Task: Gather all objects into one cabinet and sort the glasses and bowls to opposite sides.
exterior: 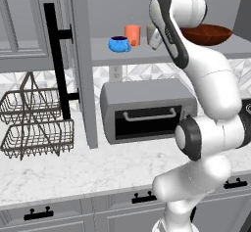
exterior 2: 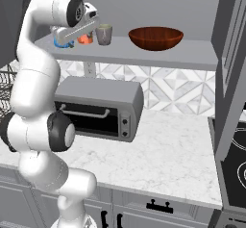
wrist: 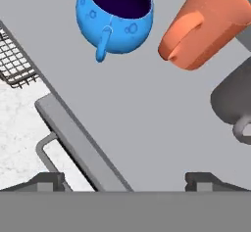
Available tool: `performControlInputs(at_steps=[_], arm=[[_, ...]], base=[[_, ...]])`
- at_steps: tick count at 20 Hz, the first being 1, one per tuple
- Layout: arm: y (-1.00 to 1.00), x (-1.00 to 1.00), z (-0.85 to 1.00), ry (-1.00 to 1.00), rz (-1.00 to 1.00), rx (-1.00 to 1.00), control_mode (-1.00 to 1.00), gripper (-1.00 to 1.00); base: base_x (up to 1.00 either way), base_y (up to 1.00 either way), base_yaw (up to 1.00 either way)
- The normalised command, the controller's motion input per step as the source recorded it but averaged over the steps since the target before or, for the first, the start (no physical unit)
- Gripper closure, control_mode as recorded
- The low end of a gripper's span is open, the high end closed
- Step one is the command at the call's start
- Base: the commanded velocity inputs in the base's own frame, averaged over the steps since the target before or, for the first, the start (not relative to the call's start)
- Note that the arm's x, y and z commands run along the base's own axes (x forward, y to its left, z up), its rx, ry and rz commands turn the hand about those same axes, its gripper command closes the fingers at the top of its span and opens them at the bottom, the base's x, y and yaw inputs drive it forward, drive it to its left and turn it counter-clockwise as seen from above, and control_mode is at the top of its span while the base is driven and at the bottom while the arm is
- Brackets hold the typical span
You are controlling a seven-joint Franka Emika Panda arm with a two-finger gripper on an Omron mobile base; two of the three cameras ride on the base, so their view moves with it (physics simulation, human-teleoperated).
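Observation:
All the vessels stand on the grey shelf (exterior: 127, 56) of the open cabinet, whose door (exterior: 81, 55) carries a long black handle (exterior: 55, 59). At the left is the small blue cup (exterior: 119, 43) (wrist: 115, 13), then the orange cup (exterior: 133, 34) (wrist: 206, 23). The grey mug (exterior 2: 104, 34) (wrist: 235, 104) comes after it. The wide red-brown bowl (exterior 2: 155, 37) sits apart at the right end. My gripper (wrist: 126, 182) hangs open over the shelf's front, just short of the cup and mug. Nothing is between its fingers.
A grey toaster oven (exterior: 147, 111) stands on the marble counter (exterior 2: 168, 150) under the shelf. Wire baskets (exterior: 34, 123) sit at the left behind the open door. A stove top (exterior 2: 235, 169) lies at the right. Drawer fronts run below the counter.

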Motion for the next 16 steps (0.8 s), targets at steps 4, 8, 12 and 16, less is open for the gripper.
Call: performControlInputs(at_steps=[4, 8, 12, 16], arm=[[-0.77, -1.00, 0.23, 0.11, 0.03, 0.00, -1.00, -1.00], [-0.47, -1.00, 0.15, 0.06, 0.16, 0.03, -1.00, -1.00], [-0.41, -1.00, 0.18, 0.01, 0.19, 0.14, -1.00, -1.00], [-0.48, -1.00, 0.15, 0.00, 0.17, 0.33, -1.00, -1.00]], base=[[0.00, 0.00, 0.00], [0.00, 0.00, 0.00], [0.00, 0.00, 0.00], [0.00, 0.00, 0.00]])
